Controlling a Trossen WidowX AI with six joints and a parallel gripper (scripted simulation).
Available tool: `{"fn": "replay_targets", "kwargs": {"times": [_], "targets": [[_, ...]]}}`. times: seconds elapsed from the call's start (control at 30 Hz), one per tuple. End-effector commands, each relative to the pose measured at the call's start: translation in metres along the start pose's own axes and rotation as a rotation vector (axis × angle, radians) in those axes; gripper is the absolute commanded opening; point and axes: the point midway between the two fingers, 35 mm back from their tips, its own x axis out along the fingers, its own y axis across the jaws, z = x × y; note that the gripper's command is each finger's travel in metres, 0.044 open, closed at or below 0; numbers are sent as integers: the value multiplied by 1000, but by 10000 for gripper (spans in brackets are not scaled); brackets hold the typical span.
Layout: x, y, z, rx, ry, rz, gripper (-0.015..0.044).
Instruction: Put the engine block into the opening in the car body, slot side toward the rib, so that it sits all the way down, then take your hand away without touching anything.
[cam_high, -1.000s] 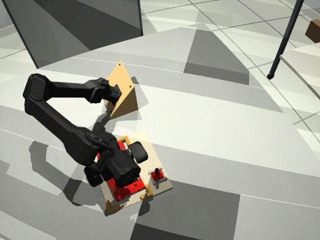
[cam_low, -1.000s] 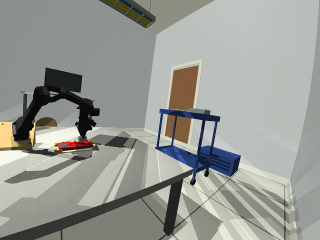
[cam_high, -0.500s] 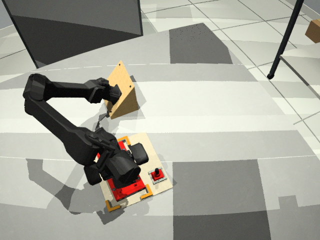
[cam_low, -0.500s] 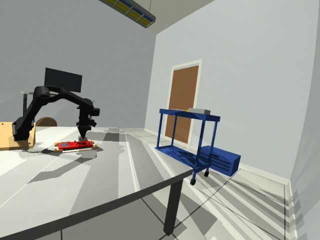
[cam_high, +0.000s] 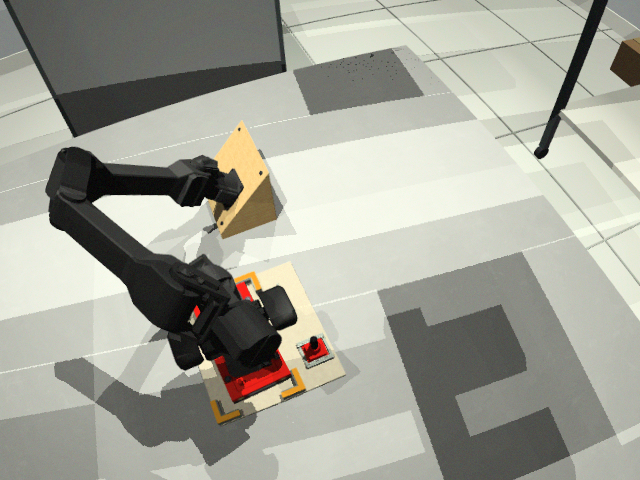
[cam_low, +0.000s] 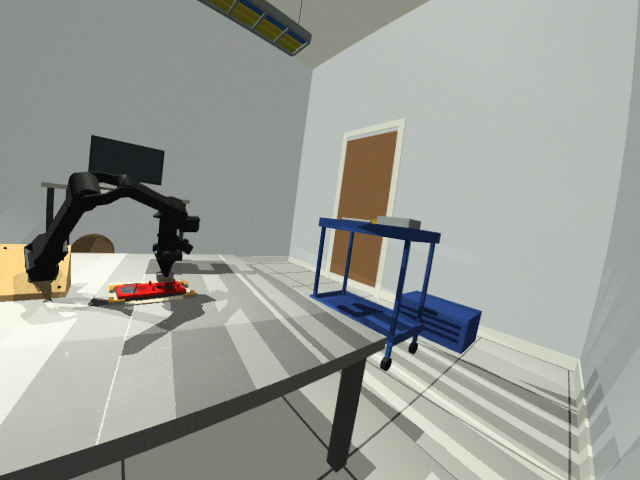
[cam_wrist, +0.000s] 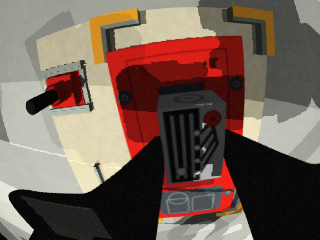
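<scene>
Car body (cam_high: 258, 381) (cam_low: 129, 290) (cam_wrist: 172, 62) on board (cam_high: 310, 320) (cam_low: 149, 299) (cam_wrist: 55, 55), between corner brackets (cam_high: 298, 387) (cam_low: 116, 299) (cam_wrist: 265, 30).

A blue cart (cam_low: 379, 230) stands before a brown door (cam_low: 366, 206).
</scene>
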Motion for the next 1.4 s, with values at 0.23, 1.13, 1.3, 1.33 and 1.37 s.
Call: {"fn": "replay_targets", "kwargs": {"times": [0.23, 1.13, 1.3, 1.33, 1.37], "targets": [[0, 0, 0, -151, -1, -2, 159], [3, 0, 0, -97, -1, -3, 159], [4, 0, 0, -21, -1, -3, 159], [4, 0, 0, -8, -1, -3, 159], [4, 0, 0, -2, -1, -3, 159]]}}
